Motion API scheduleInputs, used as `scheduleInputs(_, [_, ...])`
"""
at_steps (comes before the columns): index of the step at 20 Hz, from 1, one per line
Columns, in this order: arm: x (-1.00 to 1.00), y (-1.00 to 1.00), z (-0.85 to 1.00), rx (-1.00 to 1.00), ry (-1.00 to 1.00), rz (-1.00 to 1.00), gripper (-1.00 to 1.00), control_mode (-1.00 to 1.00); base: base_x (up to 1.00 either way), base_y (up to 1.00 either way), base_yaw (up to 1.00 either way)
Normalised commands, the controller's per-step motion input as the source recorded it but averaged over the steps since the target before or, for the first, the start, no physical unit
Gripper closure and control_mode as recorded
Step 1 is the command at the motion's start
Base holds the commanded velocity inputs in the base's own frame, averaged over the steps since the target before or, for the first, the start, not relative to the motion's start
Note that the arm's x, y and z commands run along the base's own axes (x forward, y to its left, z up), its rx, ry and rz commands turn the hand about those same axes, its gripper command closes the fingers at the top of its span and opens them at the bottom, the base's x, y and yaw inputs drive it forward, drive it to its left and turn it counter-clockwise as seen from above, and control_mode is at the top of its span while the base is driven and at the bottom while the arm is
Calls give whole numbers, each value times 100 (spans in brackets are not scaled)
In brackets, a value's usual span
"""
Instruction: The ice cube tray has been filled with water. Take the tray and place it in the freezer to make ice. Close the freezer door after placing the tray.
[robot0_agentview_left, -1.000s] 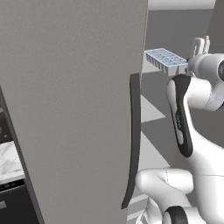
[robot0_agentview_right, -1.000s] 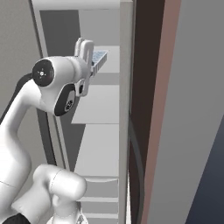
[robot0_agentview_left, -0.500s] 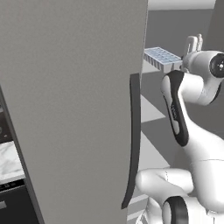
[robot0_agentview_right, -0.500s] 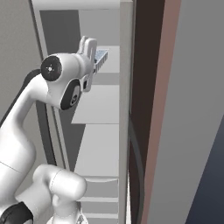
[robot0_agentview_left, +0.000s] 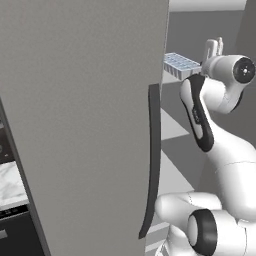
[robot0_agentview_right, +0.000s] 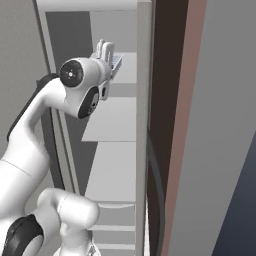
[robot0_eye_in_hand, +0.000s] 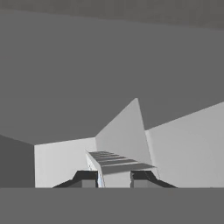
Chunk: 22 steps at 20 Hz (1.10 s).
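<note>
My gripper (robot0_agentview_left: 214, 48) is shut on one end of the ice cube tray (robot0_agentview_left: 181, 64), a long pale tray held about level, its small cells filled with light-blue water (robot0_agentview_left: 178, 61). The freezer door (robot0_agentview_left: 85, 125) stands wide open at my right, seen edge-on. In the right base view the gripper (robot0_agentview_right: 106, 49) holds the tray (robot0_agentview_right: 116, 62) inside the freezer (robot0_agentview_right: 95, 30), at the height of the upper shelf (robot0_agentview_right: 127, 70). From the hand, the tray (robot0_eye_in_hand: 114, 162) runs forward from between the fingertips (robot0_eye_in_hand: 85, 178) over a pale shelf; whether it touches is unclear.
Two more pale shelves (robot0_agentview_right: 114, 120) lie below the upper one. A pale upright edge (robot0_agentview_right: 144, 125) with a dark curved handle (robot0_agentview_right: 156, 175) bounds the freezer on the right, with dark wood (robot0_agentview_right: 172, 100) beyond. A dark appliance front (robot0_agentview_left: 12, 220) sits low at the left.
The hand has risen slightly and carried the tray a little deeper into the freezer. The door has not moved.
</note>
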Motion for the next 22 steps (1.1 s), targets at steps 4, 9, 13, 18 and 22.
scheduleInputs(4, [41, 0, 0, 0, 0, 2, 100, -100, 0, 0, 0])
scheduleInputs(9, [27, 0, 0, 0, 0, 0, 100, -100, 0, 0, 0])
scheduleInputs(13, [14, 0, -11, 0, 0, 0, 100, -100, 0, 0, 0])
scheduleInputs(18, [13, 3, -27, 0, 0, 0, 100, -100, 0, 0, 0])
scheduleInputs(22, [18, 1, -19, 0, 0, 0, 100, -100, 0, 0, 0])
